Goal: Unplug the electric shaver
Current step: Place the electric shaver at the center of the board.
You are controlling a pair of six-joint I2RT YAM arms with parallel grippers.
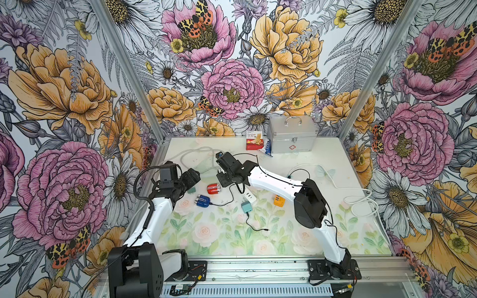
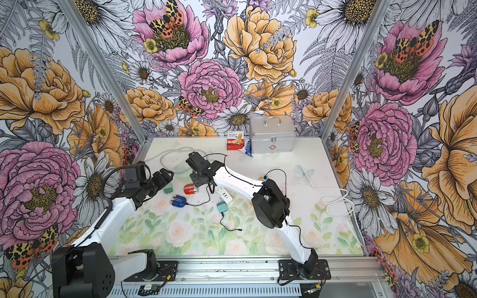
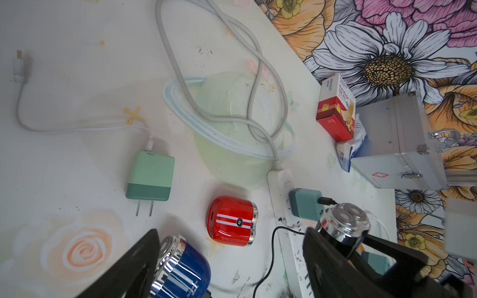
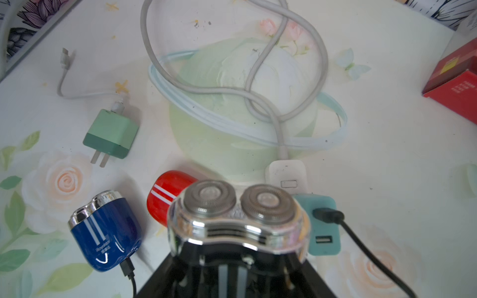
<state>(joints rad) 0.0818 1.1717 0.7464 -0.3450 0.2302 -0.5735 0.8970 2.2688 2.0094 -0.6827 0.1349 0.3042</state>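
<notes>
The flowered table (image 1: 335,232) is carrying a clutter of chargers and three little shavers, with a metal case (image 1: 291,136) sitting at the back, well out of the work. The right arm is reaching across to the middle, and the right gripper (image 1: 222,179) is clamping the black shaver (image 4: 237,214) by its body, silver heads pointing away from the wrist, holding it up just over the white power strip (image 3: 281,180). I take that as the way to hold the shaver steady and lifted so its cord can come away. The left gripper (image 1: 191,177) is hanging with its jaws wide apart and nothing between them, near the blue shaver (image 4: 105,232) but apart from it, seemingly acting as the spare hand. The red shaver (image 3: 232,222) is lying between the two grippers, untouched. The teal adapter (image 4: 322,227) is sitting plugged into the strip, and its black cord (image 4: 371,255) is trailing over the mat to a loose plug (image 1: 267,229) lying well apart from the held shaver. To my eye that shaver is looking free, though its socket end is hiding inside the jaws. The blue one is showing a cord in its base, and I cannot follow where that cord is going
</notes>
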